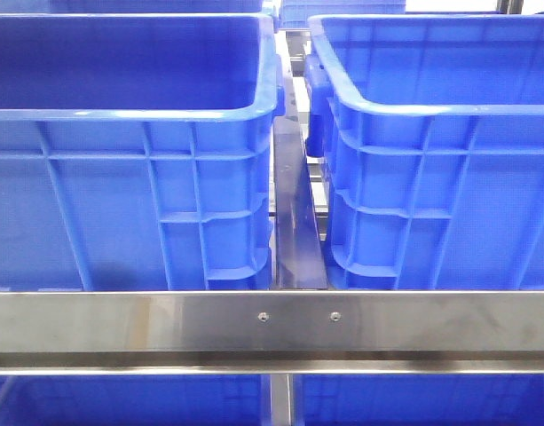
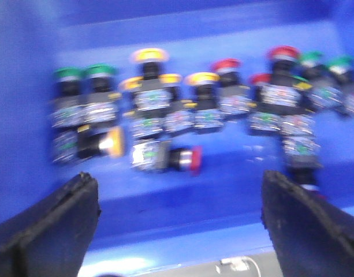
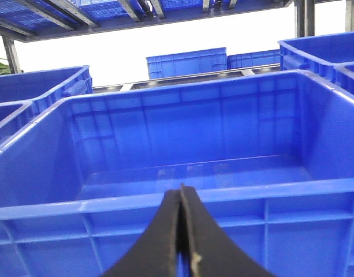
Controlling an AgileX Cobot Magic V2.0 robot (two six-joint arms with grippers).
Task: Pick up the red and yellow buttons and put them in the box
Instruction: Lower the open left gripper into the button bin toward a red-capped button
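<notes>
Crates fill the front view: a large bright-blue plastic crate with ribbed walls and a thick rolled rim point(image 1: 121, 204) on the left, and a near-identical blue ribbed crate point(image 1: 440, 195) on the right, the two apart with a dark metal strip point(image 1: 296, 222) running between them. A brushed steel crossbar point(image 1: 272, 324) spans the near edge in front of both; neither arm shows here. The left wrist view is blurred but looks down into a blue bin floor point(image 2: 234, 190) strewn with push-button switches: green-capped ones at both ends of the row, yellow-capped buttons point(image 2: 149, 55) and red-capped buttons point(image 2: 282, 53) between them. One yellow button point(image 2: 113, 142) and one red button point(image 2: 194, 160) lie tipped on their sides nearer the camera. The left gripper point(image 2: 179, 219) hangs above them, jaws released and spread wide, holding nothing. The right gripper point(image 3: 181, 242) has its jaws clenched together on nothing, in front of the near rim of an empty blue crate point(image 3: 182, 156).
</notes>
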